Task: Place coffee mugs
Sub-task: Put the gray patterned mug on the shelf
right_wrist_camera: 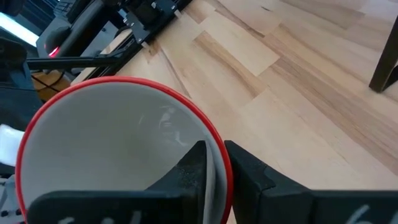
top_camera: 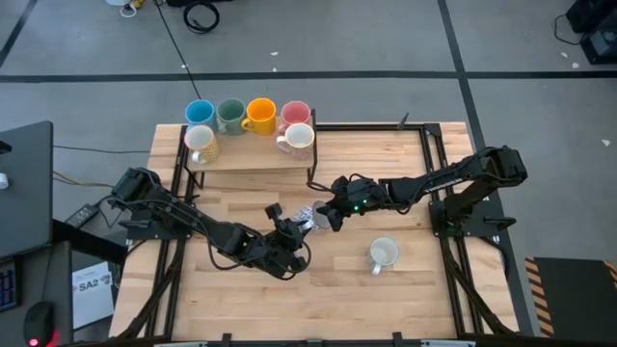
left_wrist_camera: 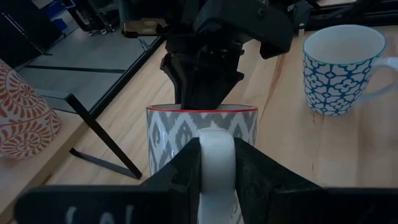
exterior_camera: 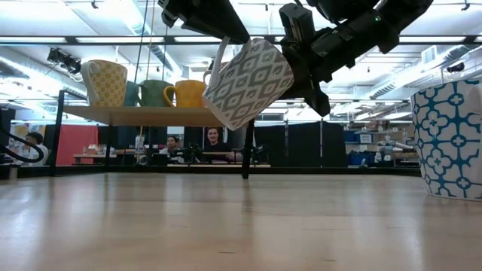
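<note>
High view: you've got a pale wood-plank table (top_camera: 405,280) with a raised shelf (top_camera: 253,154) at the back. On the shelf sit six mugs: blue (top_camera: 200,112), dark green (top_camera: 230,116), orange-yellow (top_camera: 260,115), pink (top_camera: 295,115), and two cream ones in front (top_camera: 201,143) (top_camera: 298,140). Left gripper (top_camera: 301,227) and right gripper (top_camera: 323,214) meet mid-table on one grey-patterned mug (top_camera: 308,217). Another white mug (top_camera: 383,254) stands alone on the table, near the right arm. A white sheet by the table's left edge reads "SA2" (top_camera: 89,285).

Low view: the grey mug (exterior_camera: 247,81) is glazed ceramic with a grey-and-white diamond pattern, tilted, in the air, clear of the table. Dark arms come in from above on both sides. The blue floral mug (exterior_camera: 449,139) stands upright at the right. People sit in the room behind.

Left wrist view: left gripper (left_wrist_camera: 216,163) is clamped on the mug's white loop handle (left_wrist_camera: 216,155). Red rim, grey diamond wall. The right gripper (left_wrist_camera: 205,87) comes down onto the far rim. An orange swirl-patterned mug (left_wrist_camera: 22,115) is off to the side.

Right wrist view: right gripper (right_wrist_camera: 214,168) pinches the red-rimmed wall of the mug (right_wrist_camera: 112,149), one finger inside, one outside. Interior is plain glossy white.
</note>
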